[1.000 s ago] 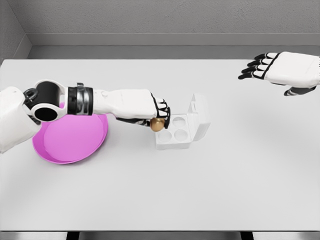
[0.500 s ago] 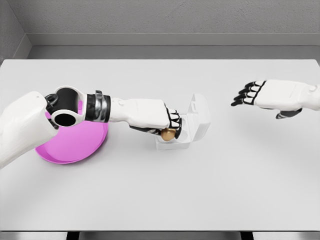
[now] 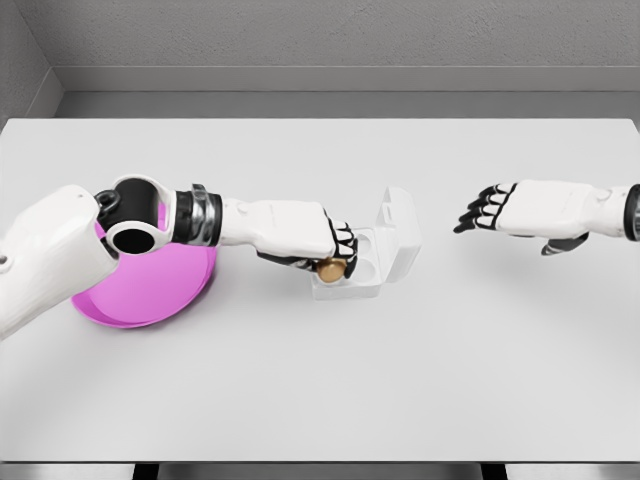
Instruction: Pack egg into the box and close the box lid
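Observation:
A small white egg box [image 3: 372, 262] sits mid-table with its lid [image 3: 398, 232] standing open on the right side. My left hand [image 3: 318, 243] reaches in from the left and is shut on a brown egg [image 3: 331, 269], which sits low at the box's near-left hollow. Whether the egg rests in the hollow I cannot tell. My right hand [image 3: 500, 210] hovers to the right of the box, fingers spread and pointing left, holding nothing.
A pink plate [image 3: 150, 285] lies on the white table [image 3: 320, 370] at the left, partly under my left forearm. A grey wall runs along the table's far edge.
My left hand carried the egg rightward and down onto the box's left side. My right hand moved left and lower, closer to the open lid.

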`<state>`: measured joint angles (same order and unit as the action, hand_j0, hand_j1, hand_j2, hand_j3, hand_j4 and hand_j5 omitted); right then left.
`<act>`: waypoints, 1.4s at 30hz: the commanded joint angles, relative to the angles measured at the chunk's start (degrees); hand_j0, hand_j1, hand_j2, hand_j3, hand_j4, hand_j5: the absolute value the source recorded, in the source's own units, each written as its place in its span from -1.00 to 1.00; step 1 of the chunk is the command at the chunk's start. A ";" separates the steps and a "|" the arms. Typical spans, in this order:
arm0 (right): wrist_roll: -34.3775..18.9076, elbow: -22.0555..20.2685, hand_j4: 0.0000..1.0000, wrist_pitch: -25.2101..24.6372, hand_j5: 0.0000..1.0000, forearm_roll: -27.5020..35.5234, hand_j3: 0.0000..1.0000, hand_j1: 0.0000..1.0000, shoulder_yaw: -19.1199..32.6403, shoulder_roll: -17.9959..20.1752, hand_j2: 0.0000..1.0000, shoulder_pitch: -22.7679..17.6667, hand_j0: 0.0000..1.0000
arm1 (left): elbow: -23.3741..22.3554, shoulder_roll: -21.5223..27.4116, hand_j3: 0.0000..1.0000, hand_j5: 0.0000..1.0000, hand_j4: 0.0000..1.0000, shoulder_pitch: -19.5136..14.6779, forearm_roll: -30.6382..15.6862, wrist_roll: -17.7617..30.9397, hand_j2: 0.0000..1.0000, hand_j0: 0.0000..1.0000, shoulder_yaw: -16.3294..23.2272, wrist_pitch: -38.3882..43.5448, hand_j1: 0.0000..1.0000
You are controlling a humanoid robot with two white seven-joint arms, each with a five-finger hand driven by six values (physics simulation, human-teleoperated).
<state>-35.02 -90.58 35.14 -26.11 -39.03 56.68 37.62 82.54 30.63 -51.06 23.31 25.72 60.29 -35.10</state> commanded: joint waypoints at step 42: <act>0.02 -0.03 1.00 -0.14 1.00 0.00 1.00 1.00 0.18 -0.25 1.00 0.44 1.00 | -2.82 7.78 1.00 1.00 1.00 -2.90 -9.42 -0.24 1.00 1.00 -2.46 0.10 1.00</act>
<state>-35.02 -90.62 35.14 -26.32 -38.90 56.36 38.06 79.59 35.12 -53.96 17.25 25.48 58.94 -35.11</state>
